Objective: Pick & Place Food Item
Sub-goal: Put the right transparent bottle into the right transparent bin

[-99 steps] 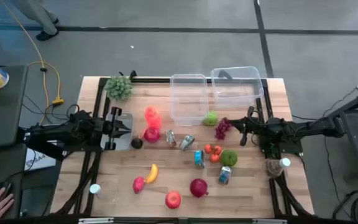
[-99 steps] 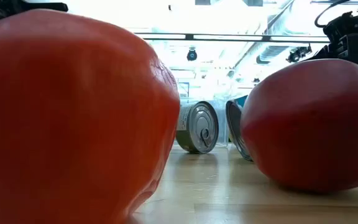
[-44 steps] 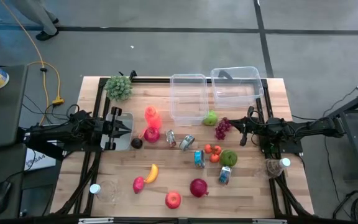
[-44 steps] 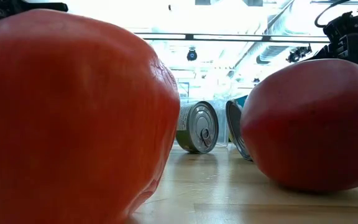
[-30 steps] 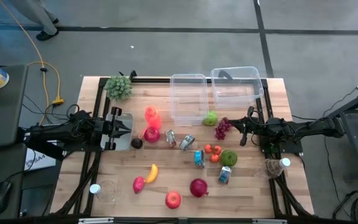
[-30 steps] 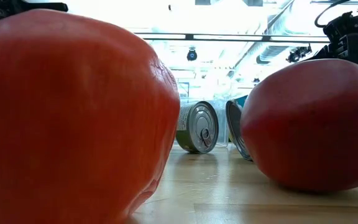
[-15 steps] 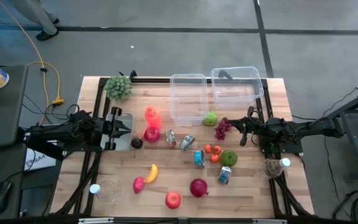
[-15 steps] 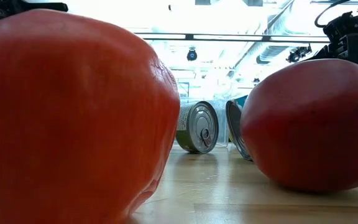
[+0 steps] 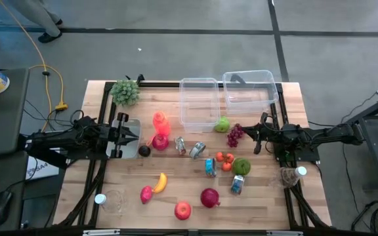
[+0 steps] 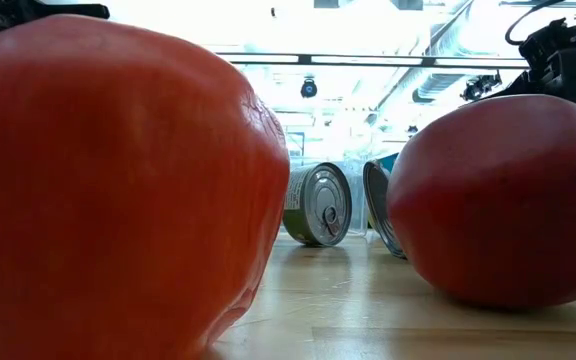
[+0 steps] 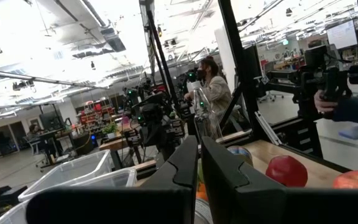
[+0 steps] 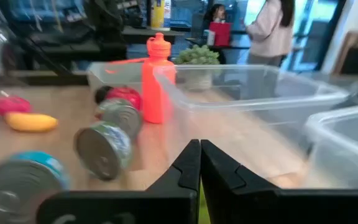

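Toy food lies across the wooden table [image 9: 130,177]: a banana [image 9: 159,181], a red apple [image 9: 182,210], a dark red round fruit [image 9: 209,196], a green fruit [image 9: 241,166], small tomatoes [image 9: 225,159], purple grapes [image 9: 234,135] and a green pear [image 9: 222,124]. Two clear bins [image 9: 199,101] [image 9: 249,88] stand at the far edge. My left gripper [image 9: 138,134] is shut and empty at the table's left side, and its own view [image 11: 199,152] shows the same. My right gripper [image 9: 255,139] is shut and empty at the right side, near the grapes, as its own view [image 12: 200,155] also shows.
Several tin cans [image 9: 197,150] lie on their sides mid-table, and an orange-red bottle [image 9: 159,122] stands by the left bin. A green plant [image 9: 125,92] sits at the far left corner. In the low view two red fruits [image 10: 118,190] [image 10: 498,200] fill the foreground. People stand in the room beyond.
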Controlling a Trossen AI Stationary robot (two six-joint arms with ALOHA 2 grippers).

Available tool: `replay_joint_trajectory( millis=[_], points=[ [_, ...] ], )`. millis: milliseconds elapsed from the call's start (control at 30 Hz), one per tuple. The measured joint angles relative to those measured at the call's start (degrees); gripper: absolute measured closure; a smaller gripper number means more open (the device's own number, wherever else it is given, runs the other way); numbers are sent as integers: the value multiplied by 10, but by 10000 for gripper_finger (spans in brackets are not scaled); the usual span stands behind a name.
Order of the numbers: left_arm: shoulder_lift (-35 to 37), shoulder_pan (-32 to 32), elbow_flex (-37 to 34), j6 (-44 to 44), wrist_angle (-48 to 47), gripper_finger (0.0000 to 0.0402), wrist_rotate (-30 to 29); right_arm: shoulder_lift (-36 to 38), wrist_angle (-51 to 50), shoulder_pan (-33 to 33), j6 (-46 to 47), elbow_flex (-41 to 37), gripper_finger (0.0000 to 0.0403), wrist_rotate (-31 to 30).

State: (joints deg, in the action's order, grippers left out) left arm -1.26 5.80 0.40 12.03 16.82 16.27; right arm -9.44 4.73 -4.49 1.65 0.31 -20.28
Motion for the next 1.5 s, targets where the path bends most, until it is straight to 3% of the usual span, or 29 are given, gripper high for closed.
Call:
replay_joint_trajectory(
  millis=[333,567,833,1033,1133,1267,1500],
  points=[
    [0,0,0,0,0,388,0,0,63,0,12,0,401,12],
    [0,0,0,0,6,388,-3,0,92,0,19,14,401,74],
    [0,0,0,-28,7,388,-3,-12,67,-24,1,166,401,119],
    [0,0,0,-75,8,388,-4,-59,-133,-65,-3,329,396,136],
    [0,0,0,-93,8,388,-4,-78,-276,-83,26,405,376,139],
    [0,0,0,-94,8,388,-4,-100,-378,-96,64,465,330,153],
    [0,0,0,-101,8,388,-2,-106,-370,-99,115,482,228,255]
  ],
)
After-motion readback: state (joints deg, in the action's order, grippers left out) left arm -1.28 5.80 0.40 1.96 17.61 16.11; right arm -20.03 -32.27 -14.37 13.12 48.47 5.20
